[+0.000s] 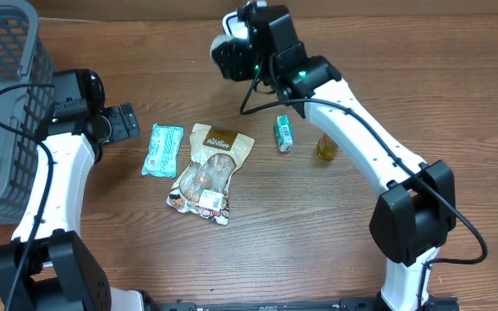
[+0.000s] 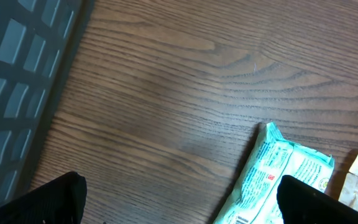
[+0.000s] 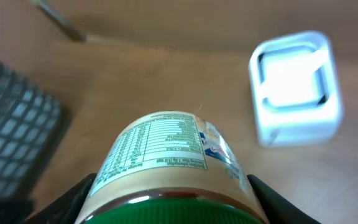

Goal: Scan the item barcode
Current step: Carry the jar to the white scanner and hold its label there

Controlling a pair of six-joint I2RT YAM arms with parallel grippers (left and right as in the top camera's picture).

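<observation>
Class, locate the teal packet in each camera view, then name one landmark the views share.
Overhead: teal packet lies left of centre, beside the brown snack bag.
Left wrist: lower right, on the wood.
Right wrist: not in it.
Shared landmark: the grey basket, at the left in all three.

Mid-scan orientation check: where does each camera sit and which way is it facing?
Overhead: fixed above the table, looking straight down; left arm and right arm both show.
Left wrist: low over the wood, facing down at the teal packet, with the basket at left; left gripper open, tips in the bottom corners.
Right wrist: looks along the held jar toward the white scanner; right gripper fingers flank the jar.
Shared: overhead and left wrist both show the teal packet and basket.
</observation>
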